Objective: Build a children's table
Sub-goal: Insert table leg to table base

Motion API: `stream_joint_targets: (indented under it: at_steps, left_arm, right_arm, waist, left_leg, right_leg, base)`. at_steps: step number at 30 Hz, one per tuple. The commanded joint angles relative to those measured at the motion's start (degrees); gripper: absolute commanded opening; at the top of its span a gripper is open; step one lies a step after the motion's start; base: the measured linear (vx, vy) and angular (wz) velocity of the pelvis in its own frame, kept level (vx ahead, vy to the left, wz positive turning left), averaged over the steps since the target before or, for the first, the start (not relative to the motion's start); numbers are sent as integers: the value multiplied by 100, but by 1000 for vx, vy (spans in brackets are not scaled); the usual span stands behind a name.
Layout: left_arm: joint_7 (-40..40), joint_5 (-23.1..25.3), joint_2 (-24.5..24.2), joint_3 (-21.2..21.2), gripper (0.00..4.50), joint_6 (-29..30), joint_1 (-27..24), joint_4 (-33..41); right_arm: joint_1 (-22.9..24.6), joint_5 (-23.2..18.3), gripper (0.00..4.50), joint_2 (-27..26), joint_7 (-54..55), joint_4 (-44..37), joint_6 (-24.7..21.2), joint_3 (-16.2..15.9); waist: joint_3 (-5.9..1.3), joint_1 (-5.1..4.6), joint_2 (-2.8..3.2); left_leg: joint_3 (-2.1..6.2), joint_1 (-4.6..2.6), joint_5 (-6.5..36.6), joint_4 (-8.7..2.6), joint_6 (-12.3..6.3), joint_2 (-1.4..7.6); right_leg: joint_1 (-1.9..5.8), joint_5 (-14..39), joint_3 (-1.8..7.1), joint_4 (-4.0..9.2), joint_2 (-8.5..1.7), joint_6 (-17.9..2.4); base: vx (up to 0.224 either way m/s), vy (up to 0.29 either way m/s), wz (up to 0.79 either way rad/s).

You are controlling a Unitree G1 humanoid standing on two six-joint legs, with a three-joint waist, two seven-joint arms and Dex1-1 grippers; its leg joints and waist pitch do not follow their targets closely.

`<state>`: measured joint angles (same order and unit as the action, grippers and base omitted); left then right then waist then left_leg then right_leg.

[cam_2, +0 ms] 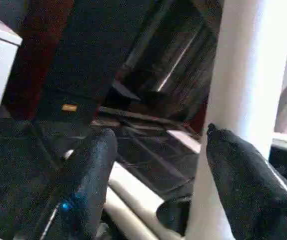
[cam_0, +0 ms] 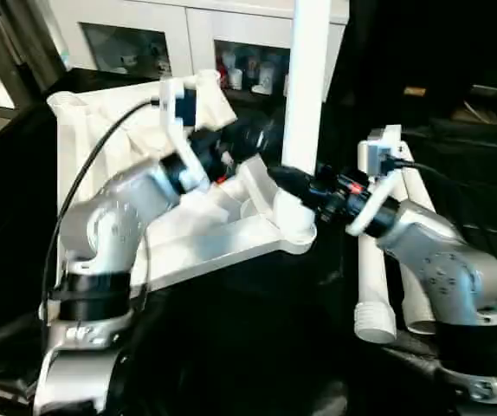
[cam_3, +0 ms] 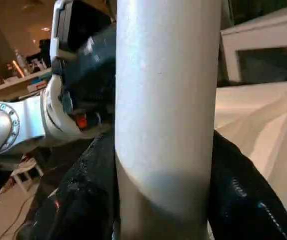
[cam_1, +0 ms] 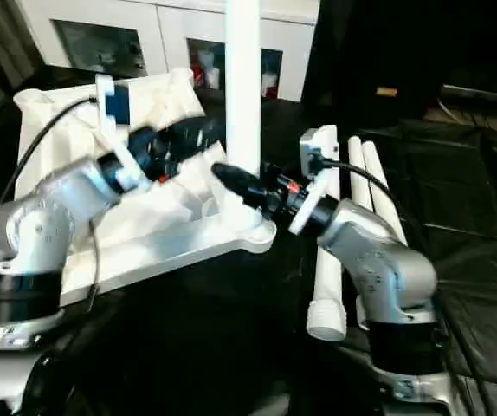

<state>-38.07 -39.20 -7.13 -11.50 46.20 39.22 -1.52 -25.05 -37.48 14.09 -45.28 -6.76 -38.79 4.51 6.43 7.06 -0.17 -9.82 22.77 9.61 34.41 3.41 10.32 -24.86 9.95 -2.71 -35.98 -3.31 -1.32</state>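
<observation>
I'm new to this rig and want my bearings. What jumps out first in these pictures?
A white leg is held upright above the near corner of the upside-down tabletop, at the centre of the scene. The right gripper is clamped around its lower part, while the left gripper stands open beside it. Spare legs lie on the black cloth to the right.

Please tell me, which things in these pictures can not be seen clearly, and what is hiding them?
- Upright leg: its top is cut off by the upper edge of both eye views.
- Tabletop: the ribbed underside is partly covered by the left arm.
- Spare legs: their number is hidden behind the right arm.
- Left gripper: open; contact with the leg is unclear.
</observation>
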Motion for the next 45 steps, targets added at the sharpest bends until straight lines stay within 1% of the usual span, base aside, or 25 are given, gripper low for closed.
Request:
stream_joint_targets:
  at_steps: [1, 3, 4, 5, 7, 9, 10, 11, 13, 14, 16, 18, 20, 22, 23, 24, 25, 26, 29, 31, 35, 36, 40, 42, 45]
  left_arm:
    - [18, -462, 76, -53, 357, 251, 176, 157]
    - [62, -776, 116, -137, 365, 421, 187, 204]
    - [71, -813, 117, -147, 391, 446, 186, 210]
    - [66, -908, 125, -178, 400, 523, 183, 229]
    - [70, -969, 159, -224, 405, 602, 182, 241]
    - [55, -875, 145, -150, 414, 593, 163, 270]
    - [53, -826, 142, -87, 439, 589, 148, 292]
    - [92, -750, 141, 25, 445, 569, 138, 311]
    - [150, -726, 139, 91, 449, 562, 139, 317]
    - [232, -582, 86, 273, 450, 532, 152, 307]
    - [397, -363, 42, 430, 450, 510, 186, 228]
    - [754, -208, 93, 398, 450, 578, 304, -22]
    - [891, -208, 162, 276, 414, 535, 381, -157]
    - [941, -289, 210, 154, 414, 536, 423, -201]
    - [946, -426, 236, 42, 414, 537, 450, -178]
    - [963, -524, 235, -8, 395, 567, 463, -146]
    - [973, -545, 226, -8, 395, 567, 470, -144]
    - [987, -578, 226, -18, 371, 569, 478, -139]
    - [1080, -677, 260, -64, 363, 672, 515, -146]
    - [1133, -717, 316, -45, 328, 788, 551, -184]
    - [1139, -704, 366, 124, 314, 899, 524, -130]
    - [1154, -697, 372, 154, 288, 910, 527, -133]
    - [1341, -613, 355, 194, 276, 889, 569, -235]
    - [1372, -604, 346, 184, 247, 886, 595, -279]
    - [1402, -495, 296, 216, 231, 886, 639, -328]
  right_arm:
    - [0, -164, 188, 39, -14, -186, -183, 27]
    - [4, -243, 188, 70, 18, -206, -286, 52]
    - [4, -256, 188, 74, 25, -209, -299, 55]
    - [5, -291, 188, 93, 52, -212, -340, 60]
    - [3, -313, 188, 118, 58, -213, -371, 55]
    - [3, -316, 188, 154, 27, -225, -403, 26]
    - [4, -324, 188, 186, 3, -237, -432, -5]
    - [2, -323, 188, 222, -18, -247, -470, -50]
    - [1, -322, 188, 242, -24, -254, -500, -76]
    - [0, -289, 188, 279, -51, -254, -527, -133]
    - [-1, -273, 188, 299, -56, -255, -546, -169]
    - [1, -259, 188, 320, -55, -264, -548, -206]
    - [-5, -266, 188, 325, -36, -257, -538, -218]
    - [-1, -281, 188, 333, -16, -260, -526, -220]
    - [10, -290, 188, 332, 13, -268, -516, -206]
    - [22, -293, 188, 331, 26, -280, -517, -194]
    - [19, -294, 188, 334, 27, -276, -518, -192]
    - [20, -293, 188, 336, 31, -274, -518, -191]
    - [42, -300, 188, 353, 46, -293, -512, -196]
    - [35, -299, 188, 357, 70, -286, -512, -194]
    - [33, -296, 188, 359, 106, -288, -500, -196]
    - [21, -292, 188, 358, 112, -276, -496, -197]
    - [-3, -276, 188, 361, 138, -249, -473, -197]
    - [-11, -262, 188, 356, 154, -240, -458, -200]
    - [-32, -251, 188, 355, 172, -215, -437, -200]
  waist:
    - [-594, 61, -31]
    - [-601, 86, -25]
    - [-602, 106, -19]
    - [-603, 115, -35]
    - [-594, 146, -25]
    - [-598, 162, -28]
    - [-597, 165, -27]
    - [-603, 171, -55]
    - [-606, 181, -41]
    - [-600, 179, -70]
    - [-602, 186, -60]
    - [-604, 192, -46]
    - [-604, 193, -59]
    - [-607, 203, -60]
    - [-613, 213, -31]
    - [-614, 209, -55]
    - [-613, 208, -23]
    - [-613, 205, -40]
    - [-619, 215, -33]
    - [-621, 229, -3]
    - [-619, 257, -10]
    - [-617, 266, 0]
    - [-613, 272, 4]
    - [-605, 269, 4]
    - [-597, 269, 5]
  left_leg:
    - [54, -73, 458, -297, -316, 186]
    - [56, -75, 436, -287, -309, 191]
    - [54, -83, 481, -284, -313, 195]
    - [51, -77, 496, -283, -314, 191]
    - [55, -84, 564, -290, -282, 201]
    - [59, -82, 605, -293, -246, 202]
    - [62, -78, 607, -297, -232, 203]
    - [65, -82, 595, -302, -219, 208]
    - [60, -84, 612, -297, -191, 208]
    - [62, -69, 632, -304, -182, 205]
    - [68, -69, 623, -302, -176, 205]
    - [73, -69, 666, -303, -142, 203]
    - [73, -66, 672, -305, -107, 193]
    - [67, -65, 655, -297, -91, 188]
    - [74, -56, 666, -292, -86, 188]
    - [71, -44, 668, -287, -92, 179]
    - [80, -42, 686, -289, -95, 179]
    - [73, -51, 705, -286, -104, 176]
    - [72, -57, 685, -280, -115, 185]
    - [81, -59, 725, -282, -112, 191]
    - [79, -63, 781, -278, -101, 187]
    - [83, -63, 793, -281, -96, 190]
    - [90, -68, 858, -289, -54, 193]
    - [90, -66, 917, -294, -33, 184]
    - [95, -67, 940, -297, -27, 182]
  right_leg:
    - [442, 812, 237, 397, -437, -1182]
    - [419, 730, 227, 377, -418, -1256]
    - [409, 773, 228, 385, -422, -1259]
    - [416, 800, 226, 390, -420, -1247]
    - [405, 956, 227, 403, -428, -1187]
    - [407, 1070, 229, 420, -430, -1079]
    - [410, 1097, 228, 417, -429, -1051]
    - [415, 1134, 227, 417, -432, -997]
    - [403, 1174, 235, 423, -437, -948]
    - [407, 1218, 231, 429, -433, -898]
    - [401, 1248, 235, 428, -431, -817]
    - [402, 1329, 232, 439, -438, -764]
    - [408, 1369, 233, 450, -434, -737]
    - [402, 1335, 229, 450, -435, -779]
    - [406, 1309, 227, 436, -441, -818]
    - [418, 1268, 222, 439, -438, -841]
    - [417, 1271, 219, 437, -439, -852]
    - [411, 1309, 218, 450, -434, -838]
    - [401, 1269, 221, 439, -428, -873]
    - [398, 1262, 213, 441, -427, -884]
    - [391, 1424, 214, 467, -428, -808]
    - [386, 1443, 215, 465, -427, -793]
    - [379, 1494, 212, 472, -420, -769]
    - [384, 1565, 211, 483, -420, -726]
    - [379, 1665, 211, 497, -424, -677]
  base:
    - [0, 0, 0]
    - [0, 0, 0]
    - [0, 0, 0]
    - [0, 0, 0]
    - [0, 0, 0]
    - [0, 0, 0]
    - [0, 0, 0]
    - [0, 0, 0]
    - [0, 0, 0]
    - [0, 0, 0]
    - [0, 0, 0]
    - [0, 0, 0]
    - [0, 0, 0]
    - [0, 0, 0]
    - [0, 0, 0]
    - [0, 0, 0]
    - [0, 0, 0]
    - [0, 0, 0]
    - [0, 0, 0]
    - [0, 0, 0]
    - [0, 0, 0]
    - [0, 0, 0]
    - [0, 0, 0]
    - [0, 0, 0]
    - [0, 0, 0]
